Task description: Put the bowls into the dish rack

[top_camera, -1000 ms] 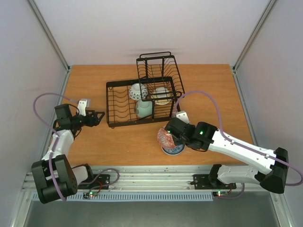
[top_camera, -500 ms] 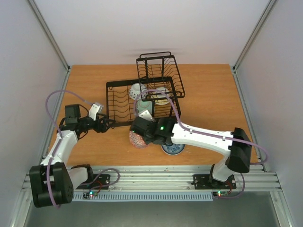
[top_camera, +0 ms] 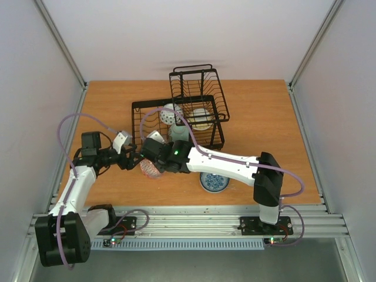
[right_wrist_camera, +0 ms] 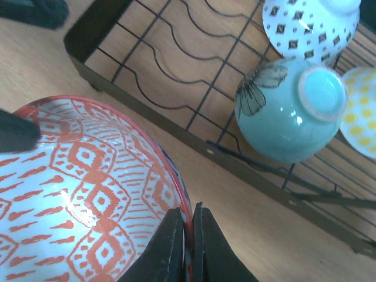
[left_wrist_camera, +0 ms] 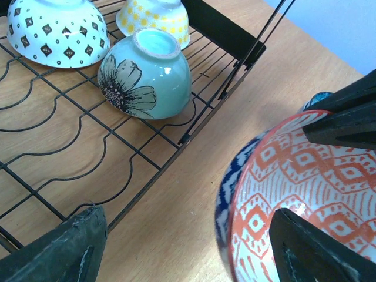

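Observation:
An orange-patterned bowl [top_camera: 149, 169] with a blue outside hangs tilted just off the dish rack's [top_camera: 136, 126] front left corner. My right gripper [top_camera: 158, 161] is shut on its rim [right_wrist_camera: 189, 214]. My left gripper [top_camera: 134, 160] is open, and the near edge of the same bowl [left_wrist_camera: 305, 176] lies between its fingers [left_wrist_camera: 64, 252], one finger over the bowl's inside. Three bowls lie upturned in the rack: a white one with dark diamonds [left_wrist_camera: 56, 29], a pale green one with a flower [left_wrist_camera: 147, 73] and a yellow-dotted one [left_wrist_camera: 155, 17]. A blue-and-white bowl [top_camera: 214, 182] sits upright on the table.
The rack's raised basket [top_camera: 197, 88] stands at the back. The lower basket's left half holds only bare wire slots [right_wrist_camera: 170, 64]. Both forearms cross the table's front, and the right arm [top_camera: 229, 164] stretches left over the blue-and-white bowl.
My right arm has carried the orange-patterned bowl leftward along the rack's front, away from the blue-and-white bowl. My left gripper has moved right to meet it, staying open.

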